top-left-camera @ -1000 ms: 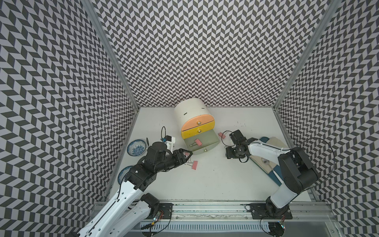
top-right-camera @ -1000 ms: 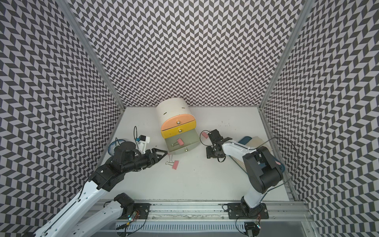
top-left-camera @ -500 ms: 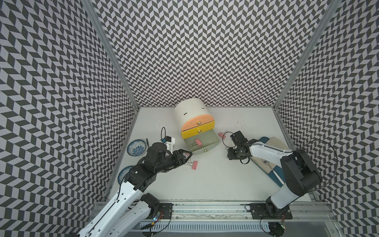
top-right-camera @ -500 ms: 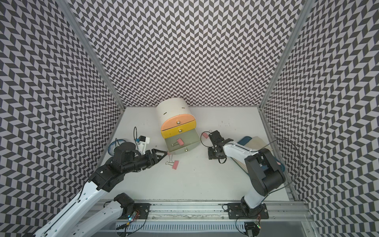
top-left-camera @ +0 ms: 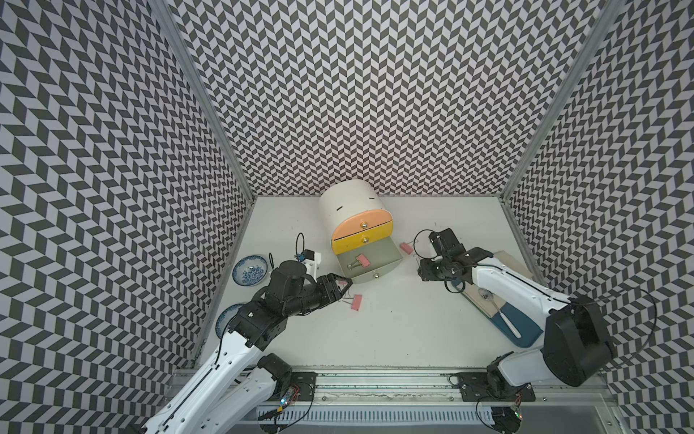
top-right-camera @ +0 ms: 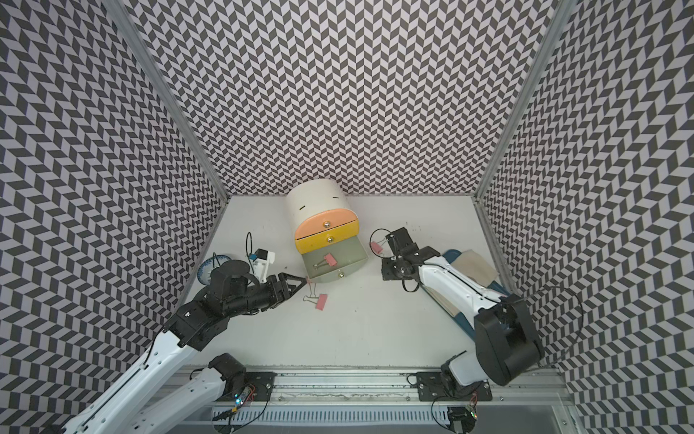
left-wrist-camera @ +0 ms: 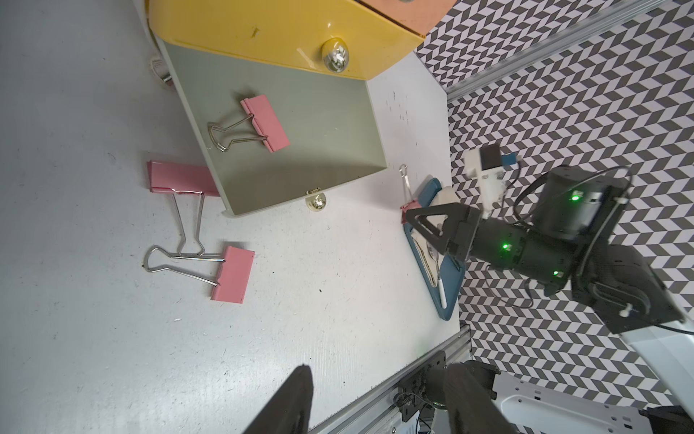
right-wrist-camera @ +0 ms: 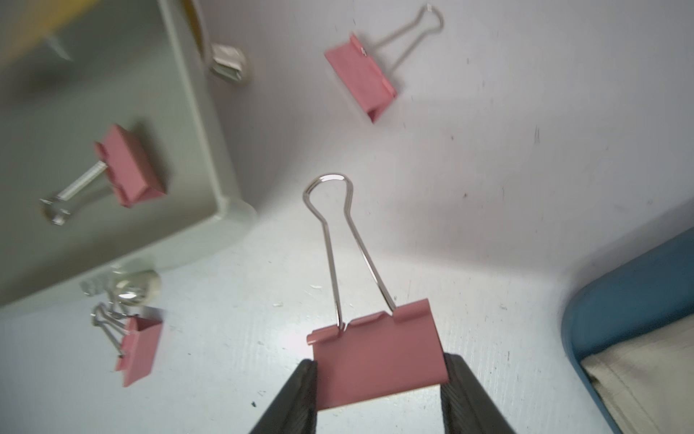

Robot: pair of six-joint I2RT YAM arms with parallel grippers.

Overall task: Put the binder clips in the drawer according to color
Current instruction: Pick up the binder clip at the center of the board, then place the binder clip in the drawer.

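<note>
enclosing the scene, chevron-patterned walls (top-left-camera: 375, 94), scuffed white table (top-left-camera: 394, 338), loose binder clips (top-left-camera: 356, 302)

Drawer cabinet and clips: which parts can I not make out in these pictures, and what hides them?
Orange drawer and yellow drawer: shut, contents hidden in every view.
Pink clip beside the green drawer: drawer wall hides one end in the left wrist view; left pincer covers most of it in both top views.
Clip inside the green drawer: blurred in the right wrist view.
Second plate: mostly under the left arm in a top view.
</note>
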